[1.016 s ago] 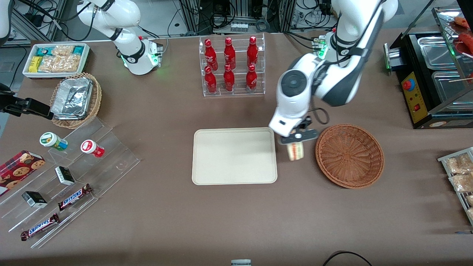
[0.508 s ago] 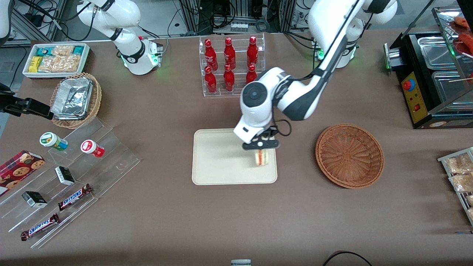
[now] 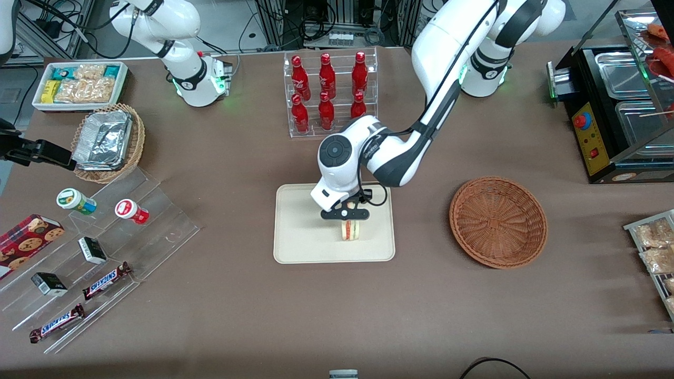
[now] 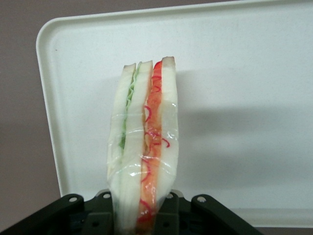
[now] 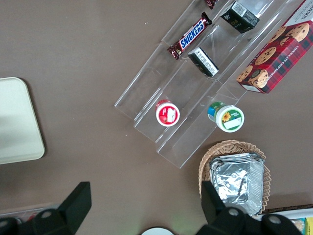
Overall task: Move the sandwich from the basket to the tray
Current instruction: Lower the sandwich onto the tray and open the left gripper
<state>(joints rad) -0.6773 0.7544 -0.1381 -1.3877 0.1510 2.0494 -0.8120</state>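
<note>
The sandwich [image 3: 350, 230] [image 4: 144, 147], a wrapped wedge of white bread with green and red-orange layers, hangs upright over the cream tray [image 3: 300, 237] [image 4: 234, 98]. My gripper [image 3: 347, 222] [image 4: 143, 215] is shut on its base, one finger [image 4: 168, 215] pressed to each bread face. It is above the tray's half toward the working arm's end; whether it touches the tray I cannot tell. The reddish-brown wicker basket [image 3: 498, 221] stands beside the tray, nothing in it.
A clear rack of red bottles [image 3: 329, 95] stands farther from the front camera than the tray. Toward the parked arm's end are acrylic steps with snacks [image 3: 100, 247] and a tan basket of foil trays [image 3: 108, 141]. A black appliance [image 3: 611, 105] sits at the working arm's end.
My gripper has carried the sandwich from beside the basket over the tray's rim to above the tray, and it hangs lower now.
</note>
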